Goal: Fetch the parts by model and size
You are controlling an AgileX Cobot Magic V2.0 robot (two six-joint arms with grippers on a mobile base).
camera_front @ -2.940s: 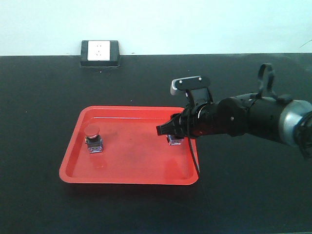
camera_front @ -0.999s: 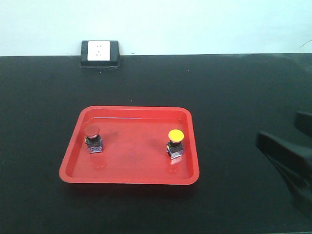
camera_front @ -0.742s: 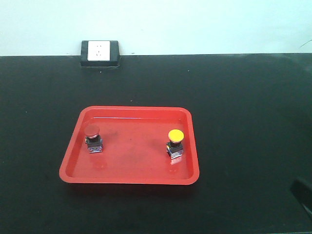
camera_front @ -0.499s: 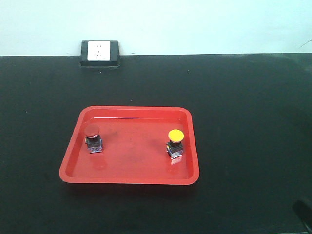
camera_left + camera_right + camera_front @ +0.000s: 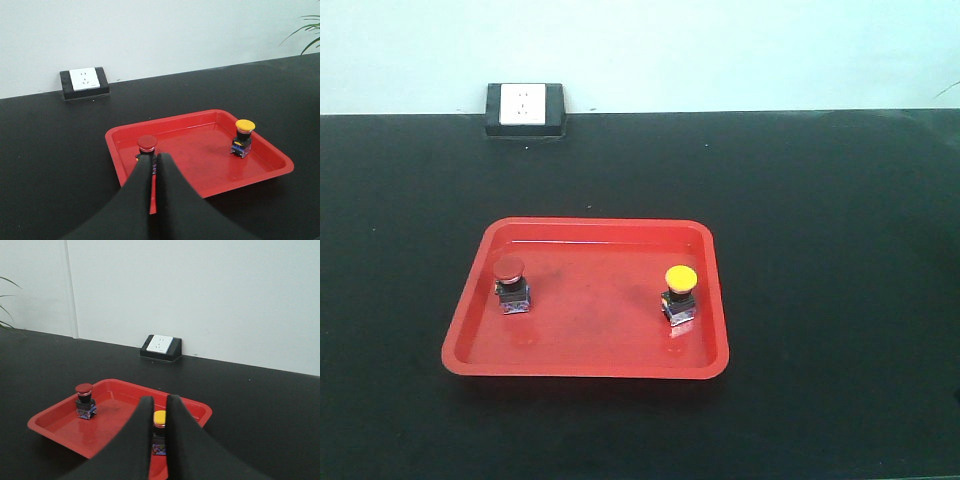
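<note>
We judge the fetching done: the red-capped switch and yellow-capped switch stand upright inside the red tray (left and right ends). Left gripper and right gripper are nearly closed, empty.

Black worktop lies bare on every side of a red tray. Inside the tray, a red button stands near the left rim and a yellow button near the right rim, well apart, with open floor between. A socket box sits at the far edge.
</note>
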